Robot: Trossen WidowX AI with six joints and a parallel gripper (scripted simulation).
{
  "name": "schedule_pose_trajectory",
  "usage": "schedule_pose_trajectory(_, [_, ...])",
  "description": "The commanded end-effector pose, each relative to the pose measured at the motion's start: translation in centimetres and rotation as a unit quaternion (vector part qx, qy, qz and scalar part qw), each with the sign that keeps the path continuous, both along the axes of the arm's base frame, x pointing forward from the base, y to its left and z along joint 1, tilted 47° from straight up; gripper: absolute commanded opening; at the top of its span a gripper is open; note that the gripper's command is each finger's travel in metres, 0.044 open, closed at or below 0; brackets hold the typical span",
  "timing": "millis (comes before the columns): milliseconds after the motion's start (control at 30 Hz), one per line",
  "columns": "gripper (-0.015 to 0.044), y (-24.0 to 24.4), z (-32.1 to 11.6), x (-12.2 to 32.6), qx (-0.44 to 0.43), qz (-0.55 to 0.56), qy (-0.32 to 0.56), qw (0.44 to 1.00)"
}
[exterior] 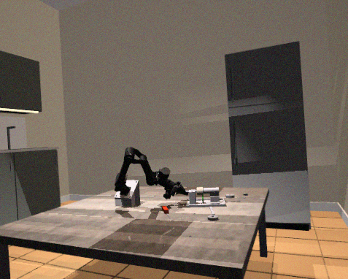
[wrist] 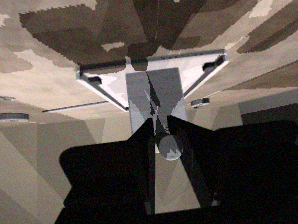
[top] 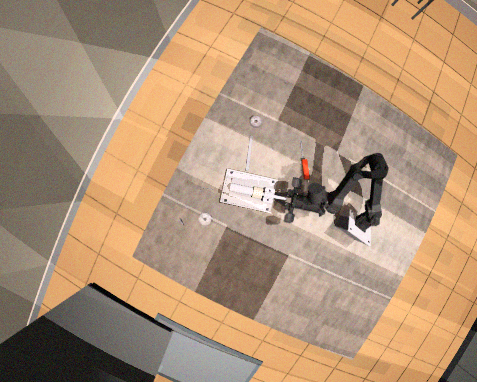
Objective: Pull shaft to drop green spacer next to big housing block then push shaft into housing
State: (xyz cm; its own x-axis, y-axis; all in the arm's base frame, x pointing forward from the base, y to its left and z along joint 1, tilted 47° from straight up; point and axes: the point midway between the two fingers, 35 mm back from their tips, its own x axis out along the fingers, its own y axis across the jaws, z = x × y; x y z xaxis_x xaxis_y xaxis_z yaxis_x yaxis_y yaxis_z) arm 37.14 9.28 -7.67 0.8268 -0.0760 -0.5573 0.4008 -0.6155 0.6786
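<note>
Shaft (wrist: pixel 170 146) end clamped in pincer (wrist: pixel 169 137), housing (wrist: pixel 154 96) beyond

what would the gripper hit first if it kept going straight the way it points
Probably the small upright support block at the near end of the base plate. The gripper, shut on the shaft, points along it toward that block, though depth is unclear.
</note>
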Motion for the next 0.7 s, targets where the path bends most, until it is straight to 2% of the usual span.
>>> schedule_pose_trajectory(0, [0.0000,0.06,0.00,0.30,-0.001,0.000,-0.002,1.000])
schedule_pose_trajectory(667, [0.0000,0.21,-0.08,0.73,-0.001,0.000,-0.002,1.000])
